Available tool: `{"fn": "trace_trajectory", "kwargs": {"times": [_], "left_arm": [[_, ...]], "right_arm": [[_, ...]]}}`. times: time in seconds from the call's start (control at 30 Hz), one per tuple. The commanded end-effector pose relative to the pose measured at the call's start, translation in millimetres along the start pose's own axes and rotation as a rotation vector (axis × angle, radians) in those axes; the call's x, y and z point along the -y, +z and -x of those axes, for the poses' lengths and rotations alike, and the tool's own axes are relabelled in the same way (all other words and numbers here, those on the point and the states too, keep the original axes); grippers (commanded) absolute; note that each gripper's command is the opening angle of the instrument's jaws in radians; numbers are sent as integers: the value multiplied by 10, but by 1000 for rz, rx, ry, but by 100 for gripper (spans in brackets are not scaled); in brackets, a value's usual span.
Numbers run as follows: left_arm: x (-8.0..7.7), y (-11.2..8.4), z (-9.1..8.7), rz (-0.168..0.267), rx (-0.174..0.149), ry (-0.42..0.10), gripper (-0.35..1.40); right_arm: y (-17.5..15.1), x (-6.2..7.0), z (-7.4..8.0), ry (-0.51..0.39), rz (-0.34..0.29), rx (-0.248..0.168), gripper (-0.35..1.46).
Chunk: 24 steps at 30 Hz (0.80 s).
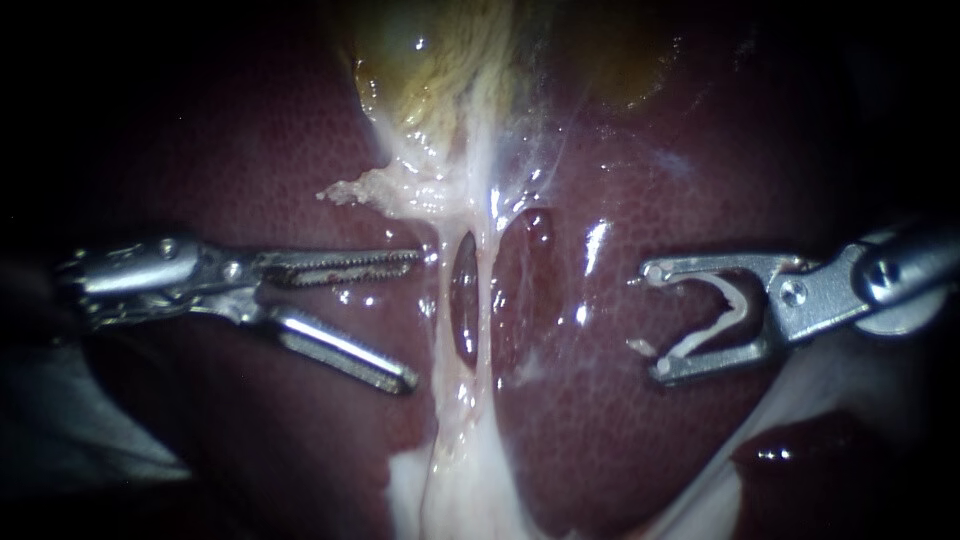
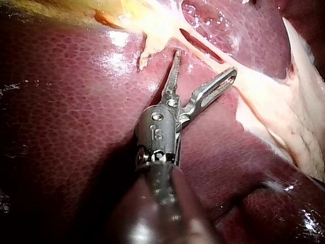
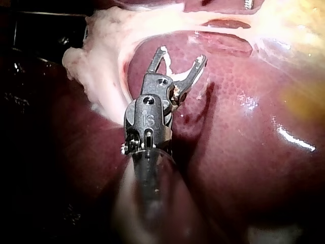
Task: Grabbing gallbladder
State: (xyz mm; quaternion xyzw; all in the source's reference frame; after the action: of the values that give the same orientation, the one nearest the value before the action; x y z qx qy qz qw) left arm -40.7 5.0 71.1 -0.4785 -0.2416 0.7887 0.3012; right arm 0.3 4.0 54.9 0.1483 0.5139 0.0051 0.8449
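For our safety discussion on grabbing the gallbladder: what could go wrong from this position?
1. The left instrument stands open beside the pale tissue band, well short of the gallbladder; closing here may pinch the band or liver instead.
2. The right instrument, open with a white clip in its jaws, lies close over liver and might scrape it.

Mid-frame, the right instrument [image 3: 182, 56] hovers over dark red liver [image 3: 238, 142], jaws parted (a pale clip sits inside), whitish tissue [image 3: 101, 56] beside it.
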Motion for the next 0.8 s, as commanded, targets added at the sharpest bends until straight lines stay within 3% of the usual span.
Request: {"fn": "trace_trajectory", "kwargs": {"times": [0.03,0.3,0.53,0.8], "left_arm": [[0,-1,-1,0,0,0,81],[-10,-19,-22,-3,-3,-17,81],[-20,-51,-55,-17,-16,10,81],[-23,-77,-78,-30,-41,35,79]], "right_arm": [[0,0,0,0,0,0,50],[0,0,0,0,0,0,50],[0,0,0,0,0,0,50],[0,0,0,0,0,0,50]]}}
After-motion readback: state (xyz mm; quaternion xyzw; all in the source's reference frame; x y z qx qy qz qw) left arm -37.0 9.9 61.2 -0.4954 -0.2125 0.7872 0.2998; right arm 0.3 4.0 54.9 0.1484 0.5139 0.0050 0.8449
